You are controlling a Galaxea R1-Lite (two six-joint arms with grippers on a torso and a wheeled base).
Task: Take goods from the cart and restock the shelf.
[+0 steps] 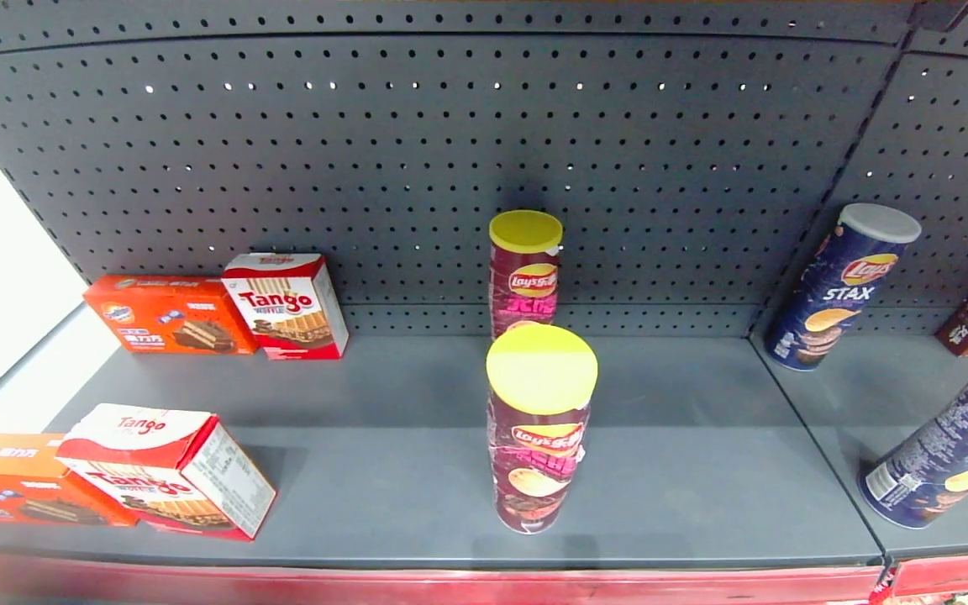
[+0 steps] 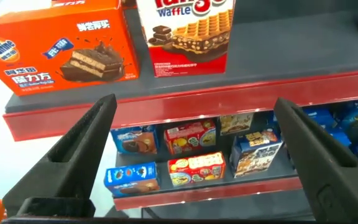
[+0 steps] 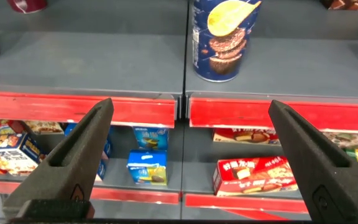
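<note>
Goods stood on the grey shelf (image 1: 702,470), with a front chip can (image 1: 539,428) near the red lip, a rear chip can (image 1: 524,273) against the pegboard, and open deck on either side of them. The left pincer (image 2: 191,165) hung spread wide and empty before the lip, with the orange wafer box (image 2: 61,46) and waffle box (image 2: 188,34) just behind that edge. The right pincer (image 3: 191,165), likewise apart and empty, faced a blue chip can (image 3: 221,37) standing close behind the lip.

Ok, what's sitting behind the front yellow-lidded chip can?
A second yellow-lidded chip can stands upright behind the front can, near the pegboard back panel. The front can hides its base, so its footing cannot be seen.
</note>
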